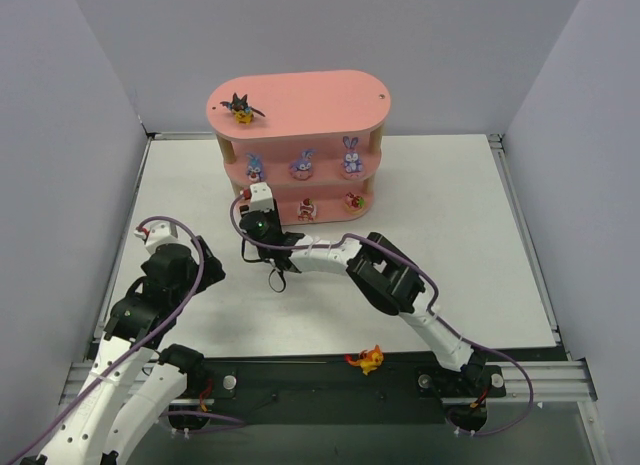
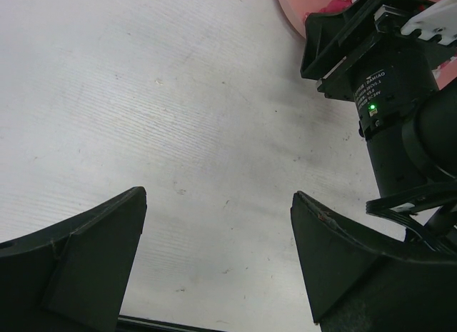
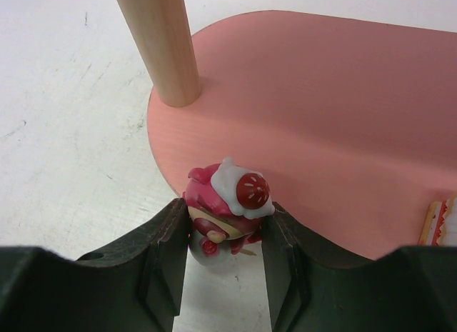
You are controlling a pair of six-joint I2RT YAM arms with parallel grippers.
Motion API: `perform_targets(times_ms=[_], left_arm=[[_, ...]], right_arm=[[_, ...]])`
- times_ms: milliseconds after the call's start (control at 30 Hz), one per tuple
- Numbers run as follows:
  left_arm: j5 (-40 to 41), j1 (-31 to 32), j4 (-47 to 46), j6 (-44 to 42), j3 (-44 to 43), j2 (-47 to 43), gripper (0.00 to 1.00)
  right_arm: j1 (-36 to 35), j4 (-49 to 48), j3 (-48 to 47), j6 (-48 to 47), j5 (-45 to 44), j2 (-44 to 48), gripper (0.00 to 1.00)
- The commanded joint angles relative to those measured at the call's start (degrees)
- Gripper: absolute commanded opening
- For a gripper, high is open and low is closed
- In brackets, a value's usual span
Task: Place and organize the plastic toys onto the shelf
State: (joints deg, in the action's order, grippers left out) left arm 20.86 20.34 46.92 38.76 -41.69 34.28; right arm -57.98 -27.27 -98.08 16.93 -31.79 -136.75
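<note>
Shelving step: right gripper (image 3: 225, 232) holds a red toy (image 3: 230, 196) at the shelf (image 3: 321, 118) bottom board

Its jaws are clamped on the toy, which is at the board's near rim just beside a post (image 3: 164, 46), partly out over the table (image 3: 64, 96); I cannot tell if it rests on the board. The next move likely calls for a reach further in before release. The left gripper (image 2: 218, 225) hangs wide apart and empty; the orange toy (image 1: 367, 360) lies near the arm bases, not yet shelved

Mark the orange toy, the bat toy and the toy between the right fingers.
orange toy (image 1: 367, 360): top view, its body.
bat toy (image 1: 240, 108): top view, its body.
red-and-white toy (image 3: 225, 205): right wrist view, its middle.
</note>
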Motion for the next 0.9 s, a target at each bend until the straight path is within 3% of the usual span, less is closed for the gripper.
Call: perform_targets(times_ms=[0, 333, 867], left_arm=[[1.0, 0.5, -1.1, 0.0, -1.6, -0.4, 0.92], [1.0, 0.6, -1.0, -0.2, -1.7, -0.4, 0.93], [1.0, 0.6, -0.9, -0.4, -1.8, -0.4, 0.92]], right_arm=[[0.0, 2.7, -3.4, 1.4, -3.3, -1.9, 0.21], [0.5, 5.3, -4.8, 3.4, -4.0, -2.6, 0.46], [-0.6, -4.1, 1.5, -0.2, -3.5, 0.0, 0.62]])
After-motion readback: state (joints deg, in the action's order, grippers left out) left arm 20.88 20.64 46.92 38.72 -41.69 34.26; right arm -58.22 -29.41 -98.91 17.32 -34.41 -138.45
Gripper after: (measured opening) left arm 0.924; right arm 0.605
